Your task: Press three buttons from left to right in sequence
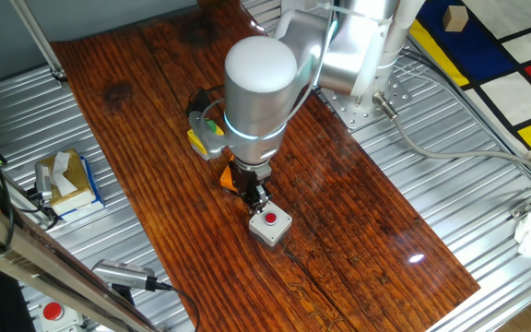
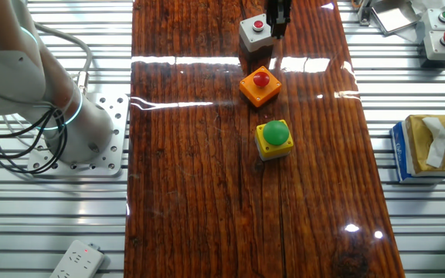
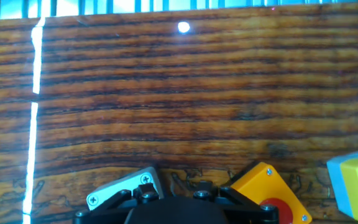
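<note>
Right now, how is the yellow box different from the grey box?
The yellow box has a big green button; the grey box has a small red one. The claw is beside the grey box, far from the yellow box. Both are square and sit on the wooden table.

Probably a robotics lab (slatted aluminium bench (image 1: 487, 184), bolted arm (image 1: 339, 55)).

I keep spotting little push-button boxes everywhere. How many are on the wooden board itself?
3, in one row: the grey box at the far end beside the claw, the orange box in the middle, the yellow box nearest. More sit off the board.
</note>
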You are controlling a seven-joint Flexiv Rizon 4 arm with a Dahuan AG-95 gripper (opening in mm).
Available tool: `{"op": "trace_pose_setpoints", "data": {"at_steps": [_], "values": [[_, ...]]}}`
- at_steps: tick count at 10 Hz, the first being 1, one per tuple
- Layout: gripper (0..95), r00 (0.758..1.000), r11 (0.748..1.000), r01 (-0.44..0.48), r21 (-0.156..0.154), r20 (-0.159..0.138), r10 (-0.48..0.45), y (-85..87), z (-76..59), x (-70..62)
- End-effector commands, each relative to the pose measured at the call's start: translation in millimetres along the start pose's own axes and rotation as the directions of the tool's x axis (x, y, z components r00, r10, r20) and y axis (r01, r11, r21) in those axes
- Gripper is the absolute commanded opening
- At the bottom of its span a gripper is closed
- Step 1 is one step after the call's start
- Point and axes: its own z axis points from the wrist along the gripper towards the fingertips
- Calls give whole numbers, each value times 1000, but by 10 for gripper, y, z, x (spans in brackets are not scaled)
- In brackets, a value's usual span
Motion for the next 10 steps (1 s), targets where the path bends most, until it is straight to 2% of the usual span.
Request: {"op": "trace_pose_setpoints", "data": {"at_steps": [1, 3, 4, 6, 7, 9, 10], "values": [[380, 1000, 1000, 25, -12, 0, -25, 11, -4, -6], [380, 1000, 1000, 24, -10, 3, -24, 11, -4, -6], [570, 999, 999, 31, -13, 15, -31, 11, -4, -6], [570, 999, 999, 35, -27, 23, -34, 11, -4, -6], [760, 999, 999, 36, -34, 24, -36, 11, -4, -6], [760, 999, 998, 44, -40, 29, -43, 11, -4, -6], [760, 998, 997, 45, -55, 34, -43, 11, -4, -6]]}}
